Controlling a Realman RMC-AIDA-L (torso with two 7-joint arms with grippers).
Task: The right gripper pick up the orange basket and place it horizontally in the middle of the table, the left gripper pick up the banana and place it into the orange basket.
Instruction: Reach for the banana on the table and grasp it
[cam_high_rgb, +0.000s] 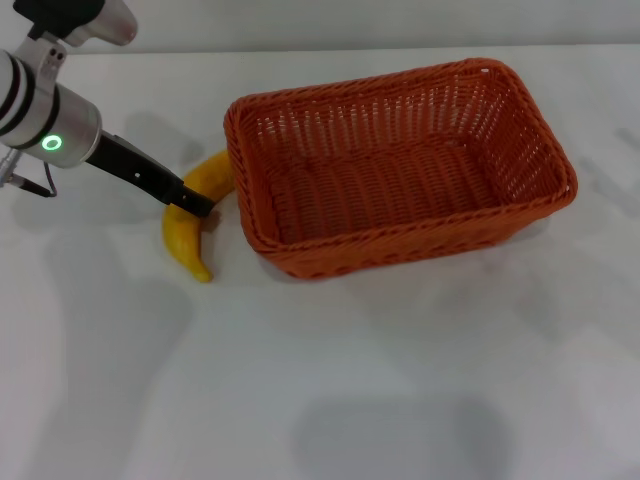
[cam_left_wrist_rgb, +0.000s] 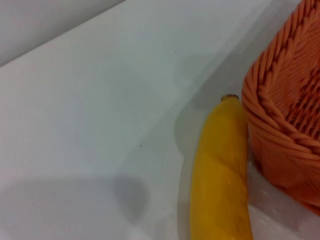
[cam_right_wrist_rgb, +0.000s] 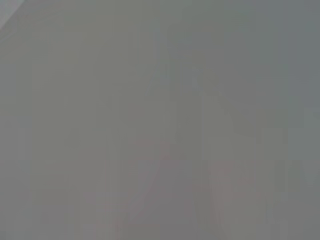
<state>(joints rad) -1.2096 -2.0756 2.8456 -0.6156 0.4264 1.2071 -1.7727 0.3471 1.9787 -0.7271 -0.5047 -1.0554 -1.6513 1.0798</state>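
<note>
I see the rectangular orange woven basket set mid-frame; my black left gripper meets the curved yellow banana, still outside; jaw state unclear

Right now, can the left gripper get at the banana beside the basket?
Probably yes: the left gripper is already at the banana, which lies on the table against the orange basket, uncovered.

The orange basket rests on the table, long axis running 9 to 3 o'clock, slightly past centre toward 1 o'clock. The banana lies on the table at the basket's 9 o'clock end, just beside its wall. The left gripper sits at the banana's middle, reaching in from 10 o'clock.
</note>
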